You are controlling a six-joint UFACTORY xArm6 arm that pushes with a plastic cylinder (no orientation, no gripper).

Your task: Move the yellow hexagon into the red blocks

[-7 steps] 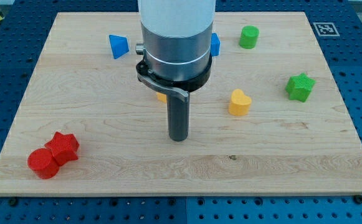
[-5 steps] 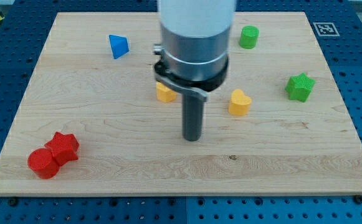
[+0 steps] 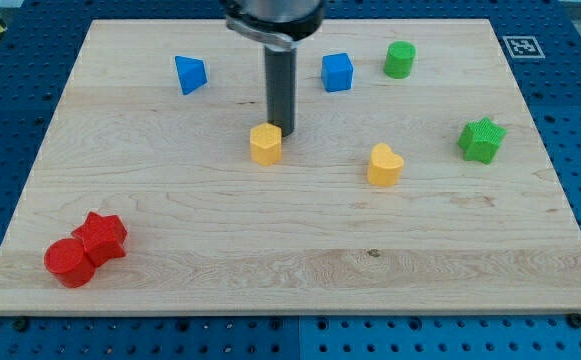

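The yellow hexagon [image 3: 265, 144] lies near the middle of the wooden board [image 3: 290, 260]. My tip [image 3: 279, 130] stands just above and to the right of it in the view, touching or almost touching its upper right edge. The red blocks, a red star [image 3: 101, 237] and a red cylinder [image 3: 68, 263], sit together at the view's bottom left, far from the hexagon.
A yellow heart [image 3: 383, 165] lies right of the hexagon. A blue triangular block [image 3: 190, 74] is at top left, a blue cube [image 3: 337, 72] and a green cylinder [image 3: 400, 59] at top, a green star [image 3: 481, 139] at right.
The rod moved from below and right of the yellow hexagon up towards the view's top. It now stands at the hexagon's upper right. No block has moved.
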